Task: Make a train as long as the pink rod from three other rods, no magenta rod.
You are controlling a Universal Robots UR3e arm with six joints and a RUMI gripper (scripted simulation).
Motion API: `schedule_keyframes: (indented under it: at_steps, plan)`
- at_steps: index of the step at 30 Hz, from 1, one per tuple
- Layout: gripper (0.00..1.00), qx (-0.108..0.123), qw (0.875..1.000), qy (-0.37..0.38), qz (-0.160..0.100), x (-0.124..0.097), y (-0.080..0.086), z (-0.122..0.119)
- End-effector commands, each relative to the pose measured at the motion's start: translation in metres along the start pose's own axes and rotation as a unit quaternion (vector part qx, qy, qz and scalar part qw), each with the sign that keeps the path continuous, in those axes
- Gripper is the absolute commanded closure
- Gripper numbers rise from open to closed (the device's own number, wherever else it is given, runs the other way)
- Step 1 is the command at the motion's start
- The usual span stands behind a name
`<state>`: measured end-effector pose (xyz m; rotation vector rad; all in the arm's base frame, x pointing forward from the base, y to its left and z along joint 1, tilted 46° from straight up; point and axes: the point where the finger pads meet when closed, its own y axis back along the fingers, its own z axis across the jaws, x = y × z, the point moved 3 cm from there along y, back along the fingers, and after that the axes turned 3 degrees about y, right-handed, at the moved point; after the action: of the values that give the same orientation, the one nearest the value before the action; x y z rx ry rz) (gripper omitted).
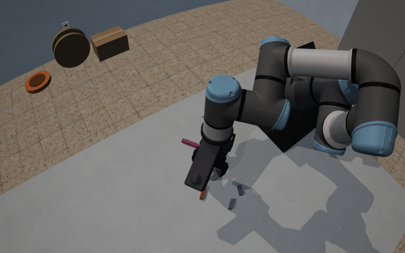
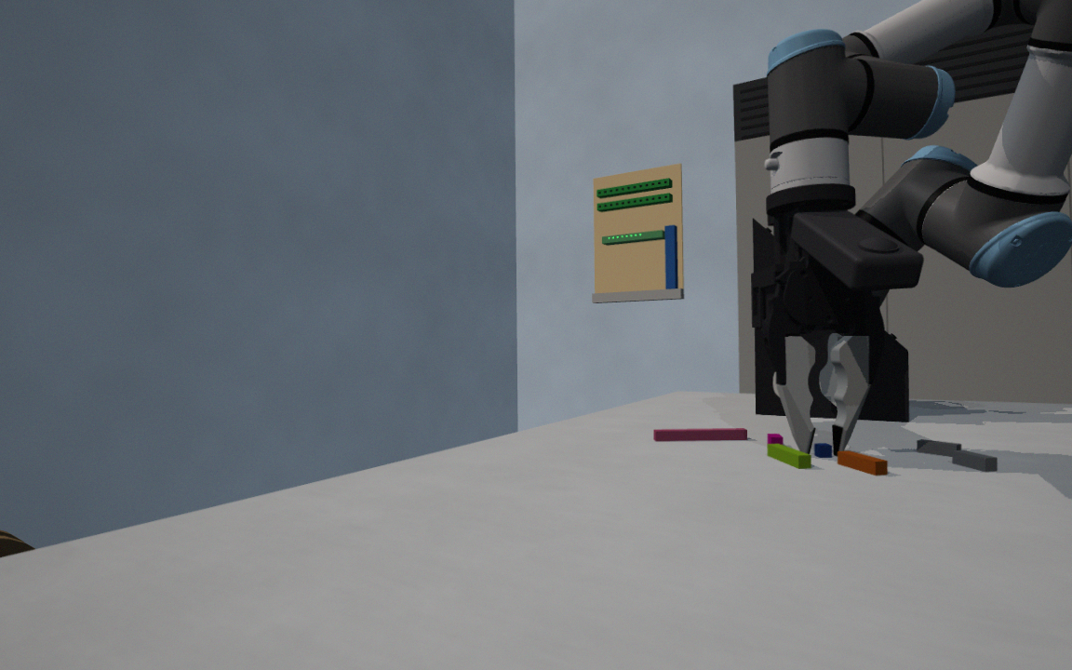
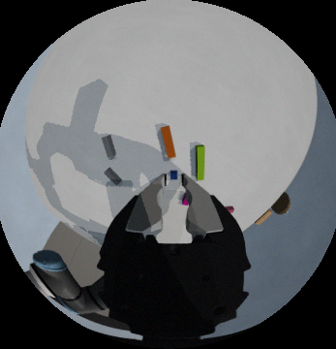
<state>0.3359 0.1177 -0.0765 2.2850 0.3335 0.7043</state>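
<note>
the gripper (image 2: 824, 447) stood low, jaws narrowly parted and gripping nothing, the blue rod (image 3: 173, 175) between their tips, orange rod (image 3: 168, 142) and lime rod (image 3: 199, 162) just beyond.

My feeds evenly bright, light falling from above and behind the arm (image 1: 320, 91), hard-edged arm shadow spread over the grey table (image 1: 103, 204), no glare, all views sharp, top view bowed at its edges, wrist view a fisheye circle ringed in black.

A dark barrel (image 1: 70, 47), a cardboard box (image 1: 109, 42) and an orange ring (image 1: 37, 81) sit on the tiled floor (image 1: 119, 91).
</note>
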Motion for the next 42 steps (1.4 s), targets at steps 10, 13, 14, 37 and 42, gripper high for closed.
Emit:
schedule_keyframes:
  at_steps: [10,13,14,37,42]
  plan:
    - [1.00,-0.001,1.000,0.000,0.000,0.0003,0.0006,0.0006]
    - [1.00,-0.001,1.000,0.000,0.000,0.0003,0.0006,0.0006]
    - [1.00,-0.001,1.000,0.000,0.000,0.0003,0.0006,0.0006]
    - [1.00,-0.001,1.000,0.000,0.000,0.0003,0.0006,0.0006]
    - [1.00,-0.001,1.000,0.000,0.000,0.0003,0.0006,0.0006]
